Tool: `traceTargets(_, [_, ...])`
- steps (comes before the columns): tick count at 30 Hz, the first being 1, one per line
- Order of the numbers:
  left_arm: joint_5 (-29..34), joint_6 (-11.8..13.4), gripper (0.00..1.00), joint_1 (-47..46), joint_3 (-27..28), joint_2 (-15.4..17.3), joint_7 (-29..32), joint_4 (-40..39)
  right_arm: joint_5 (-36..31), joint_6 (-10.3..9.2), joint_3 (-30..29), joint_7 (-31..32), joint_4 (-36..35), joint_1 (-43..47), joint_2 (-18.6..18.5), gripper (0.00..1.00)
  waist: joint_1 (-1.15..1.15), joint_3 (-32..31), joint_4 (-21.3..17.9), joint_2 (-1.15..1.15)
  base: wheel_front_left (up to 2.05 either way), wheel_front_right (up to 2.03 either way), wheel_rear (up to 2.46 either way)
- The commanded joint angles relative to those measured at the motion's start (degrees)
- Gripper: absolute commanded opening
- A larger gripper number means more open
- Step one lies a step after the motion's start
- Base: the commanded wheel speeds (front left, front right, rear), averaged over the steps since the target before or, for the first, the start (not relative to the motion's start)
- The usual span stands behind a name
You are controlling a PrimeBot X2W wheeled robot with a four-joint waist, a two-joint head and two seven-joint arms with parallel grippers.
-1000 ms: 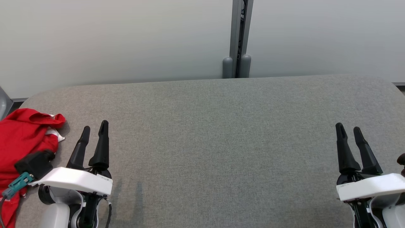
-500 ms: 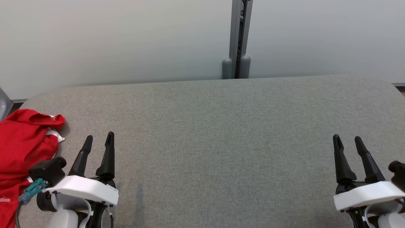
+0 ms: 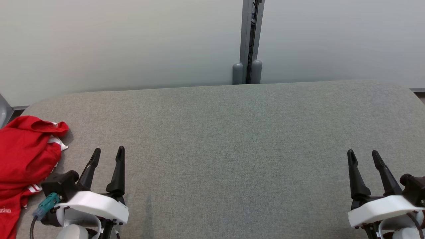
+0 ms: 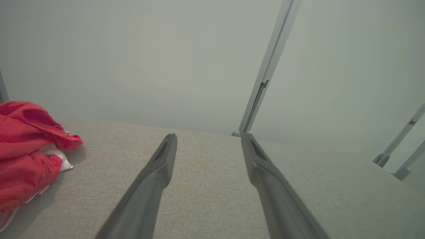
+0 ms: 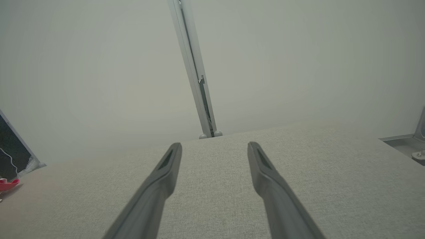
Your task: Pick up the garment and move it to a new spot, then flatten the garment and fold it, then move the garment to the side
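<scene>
Red garment (image 3: 26, 152) lies bunched at table's (image 3: 232, 139) far-left edge, partly cut off, so possibly unfolded, awaiting pickup. L gripper (image 3: 108, 151) sits just beside it, R gripper (image 3: 362, 153) well apart. Both have jaws spread w/ nothing held, prob. rest pose.

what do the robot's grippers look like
The left gripper and right gripper each have two long, tapering black fingers on a curved white housing. Beside the left one sits a black block with a teal connector and dark cable.
</scene>
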Motion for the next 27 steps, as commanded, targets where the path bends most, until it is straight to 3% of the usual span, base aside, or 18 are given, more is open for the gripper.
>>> traceTargets(1, [1.5, 0.0, 1.0, -0.6, -0.2, 0.6, -0.7, 0.1, -1.9, 0.23, -0.2, -0.6, -0.2, -0.1, -0.3, 1.0, 0.0, 0.0, 0.0, 0.0, 0.0, 0.0, 0.0])
traceTargets(27, [9.1, -0.1, 1.0, -0.5, 0.0, 0.3, -5.0, 3.3, -9.7, 0.26, -0.6, -1.0, 0.9, 0.0, 0.1, 1.0, 0.0, 0.1, 0.1, 0.0, 0.0, 0.0, 0.0])
